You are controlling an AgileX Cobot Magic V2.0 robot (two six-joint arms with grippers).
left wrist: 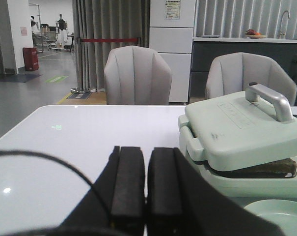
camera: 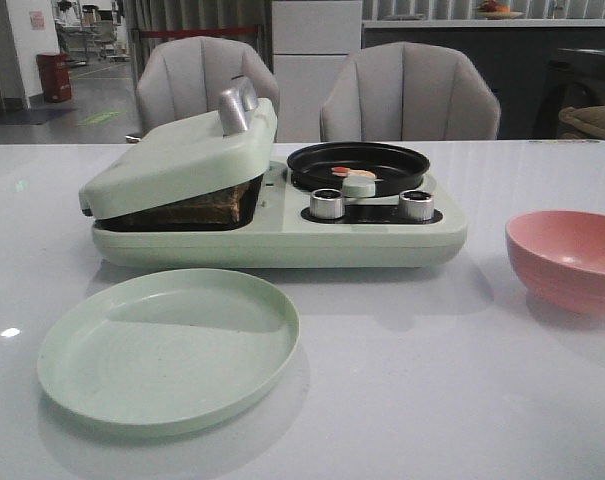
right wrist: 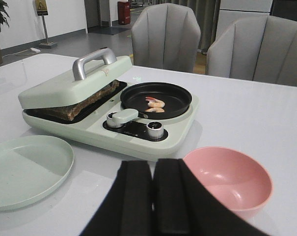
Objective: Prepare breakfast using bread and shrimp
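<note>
On my white table: the things that play a role in breakfast.

Before me stands a pale green breakfast-maker appliance (camera: 282, 235) with a hinged sandwich-press lid (camera: 177, 160) propped ajar, a silver metal handle (camera: 237, 105) on top, a round black frying pan (camera: 358, 165) on its right half and two silver knobs (camera: 327, 203) in front. A pale green round plastic plate (camera: 169, 347) lies near its front; a pink plastic bowl (camera: 568, 258) sits apart to the right. Two grey padded chairs (camera: 409, 93) stand behind the glossy white table (camera: 432, 400).

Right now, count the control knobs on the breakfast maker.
2: one knob on the front panel nearer the sandwich press, the other knob nearer the pink bowl. None seem hidden.
</note>
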